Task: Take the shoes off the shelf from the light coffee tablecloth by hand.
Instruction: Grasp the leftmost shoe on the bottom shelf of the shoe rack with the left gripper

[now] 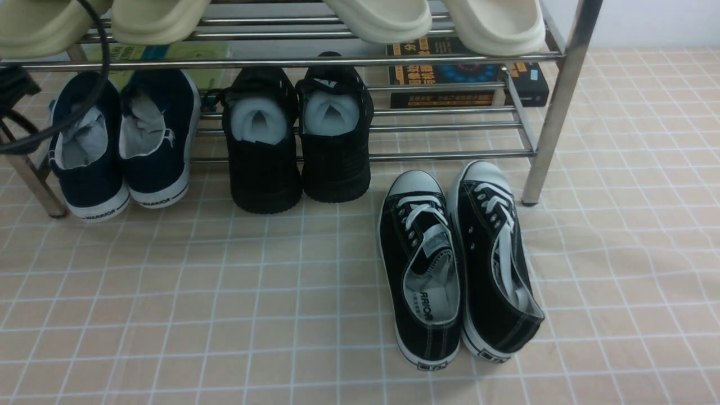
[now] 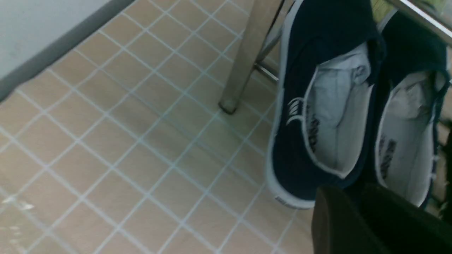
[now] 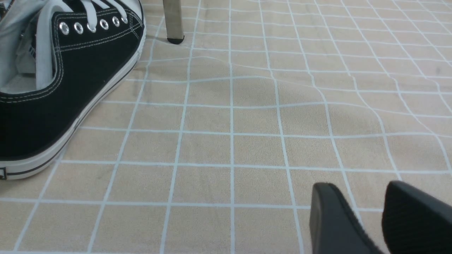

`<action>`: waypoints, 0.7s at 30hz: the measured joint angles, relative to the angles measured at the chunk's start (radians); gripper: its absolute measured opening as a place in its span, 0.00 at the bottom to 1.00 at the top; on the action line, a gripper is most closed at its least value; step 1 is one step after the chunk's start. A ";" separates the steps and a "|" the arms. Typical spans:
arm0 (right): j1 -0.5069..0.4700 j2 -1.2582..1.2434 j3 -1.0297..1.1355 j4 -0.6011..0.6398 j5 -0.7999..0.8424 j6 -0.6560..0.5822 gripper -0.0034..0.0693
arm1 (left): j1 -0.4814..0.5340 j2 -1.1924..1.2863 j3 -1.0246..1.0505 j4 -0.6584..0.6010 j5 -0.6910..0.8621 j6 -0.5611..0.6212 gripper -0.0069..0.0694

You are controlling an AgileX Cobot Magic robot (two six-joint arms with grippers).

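Observation:
The navy blue shoes (image 1: 121,140) stand side by side on the lower tier of the steel shelf (image 1: 450,154), at its left end, with their white "WARRIOR" heels toward me. In the left wrist view the shoes (image 2: 317,116) fill the frame's right side beside a shelf leg (image 2: 243,63). My left gripper (image 2: 353,192) hovers by their heels, its dark fingers apart with nothing held. My right gripper (image 3: 360,190) is open and empty, low over the light coffee tablecloth (image 3: 229,141). Neither gripper shows in the front view, only a black cable (image 1: 84,95) at the far left.
Black mesh sneakers (image 1: 298,140) stand on the lower tier beside the navy pair. Black lace-up sneakers (image 1: 455,264) lie on the tablecloth (image 1: 225,309) by the right shelf leg (image 1: 554,112). Cream slippers (image 1: 382,19) sit on the upper tier, with books (image 1: 467,73) behind.

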 joint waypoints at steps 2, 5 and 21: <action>0.000 0.000 0.000 0.000 0.000 0.000 0.38 | 0.000 0.030 -0.008 0.002 -0.044 -0.039 0.40; 0.000 0.000 0.000 0.000 0.000 0.000 0.38 | 0.000 0.077 -0.012 0.017 -0.048 -0.063 0.52; 0.000 0.000 0.000 0.000 0.000 0.000 0.38 | 0.000 0.328 -0.013 0.264 -0.138 -0.176 0.67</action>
